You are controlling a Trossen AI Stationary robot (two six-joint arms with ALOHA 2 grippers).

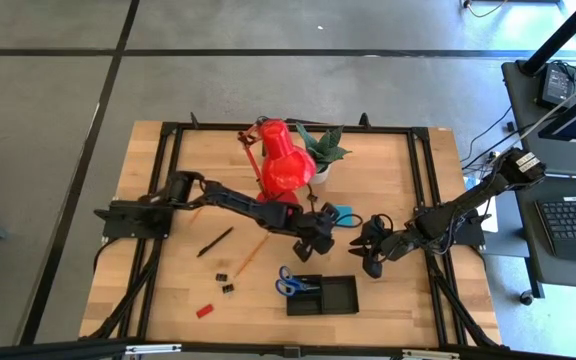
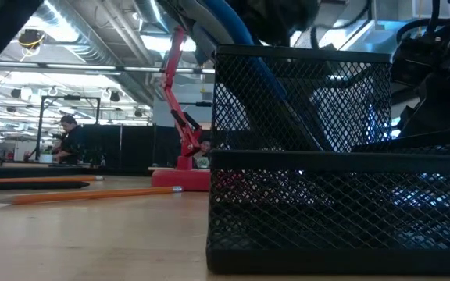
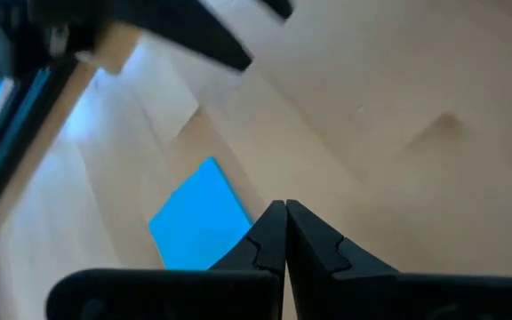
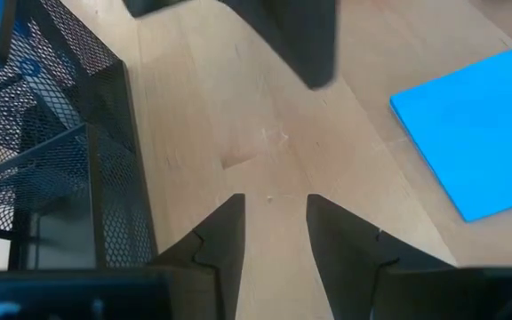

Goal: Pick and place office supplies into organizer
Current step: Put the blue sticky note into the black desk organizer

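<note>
My left gripper (image 1: pixel 325 238) (image 3: pixel 284 215) is shut and empty, tips slanting down just beside the blue note pad (image 1: pixel 344 213) (image 3: pixel 201 218), which lies flat on the table. My right gripper (image 1: pixel 370 252) (image 4: pixel 274 209) hovers open over bare wood between the note pad (image 4: pixel 478 133) and the black mesh organizer (image 1: pixel 323 296) (image 4: pixel 52 160). Blue-handled scissors (image 1: pixel 292 284) lie at the organizer's left end. An orange pencil (image 1: pixel 253 252) (image 2: pixel 92 195), a black pen (image 1: pixel 215 242), two tiny black clips (image 1: pixel 227 281) and a small red block (image 1: pixel 204 310) lie loose on the table.
A big red desk lamp (image 1: pixel 282 160) (image 2: pixel 180 117) and a small green potted plant (image 1: pixel 324 150) stand at the table's far middle, just behind my left arm. A black frame (image 1: pixel 423 180) edges the table. Bare wood lies at the near left.
</note>
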